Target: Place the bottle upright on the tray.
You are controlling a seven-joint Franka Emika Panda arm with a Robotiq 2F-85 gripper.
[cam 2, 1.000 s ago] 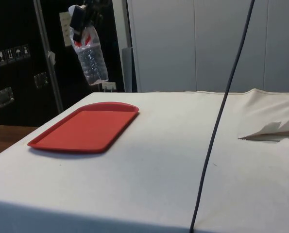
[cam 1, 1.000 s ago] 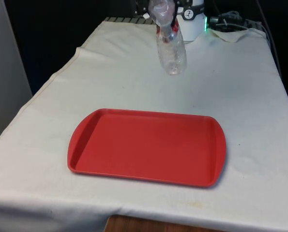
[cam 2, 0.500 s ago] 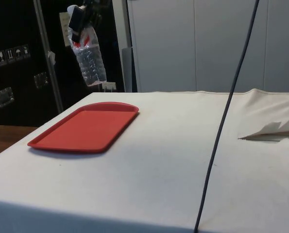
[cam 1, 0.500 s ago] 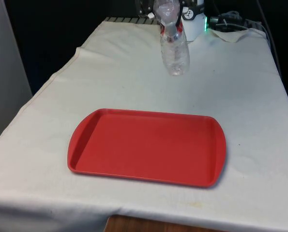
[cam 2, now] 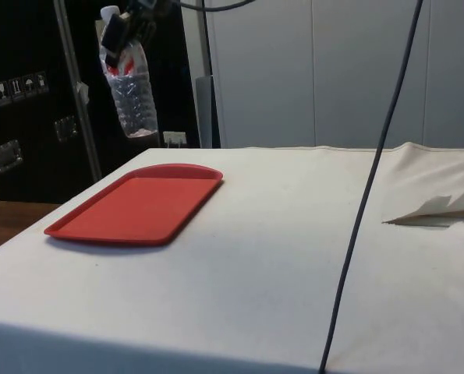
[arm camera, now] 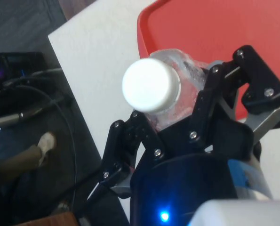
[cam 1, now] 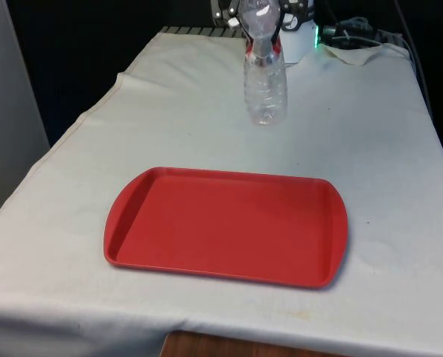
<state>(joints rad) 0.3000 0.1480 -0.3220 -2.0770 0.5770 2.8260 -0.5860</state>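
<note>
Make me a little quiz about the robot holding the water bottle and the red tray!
1. True or false: the clear plastic bottle is standing on the red tray.
2. What colour is the bottle's cap?
3. The gripper holds the bottle: A) by its base, B) near its neck, C) not at all.

Key: 1. False, it hangs in the air above the table. 2. White. 3. B.

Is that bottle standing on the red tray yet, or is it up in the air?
In the air. The gripper holds the bottle by its neck above the tray, cap up, nearly upright.
</note>
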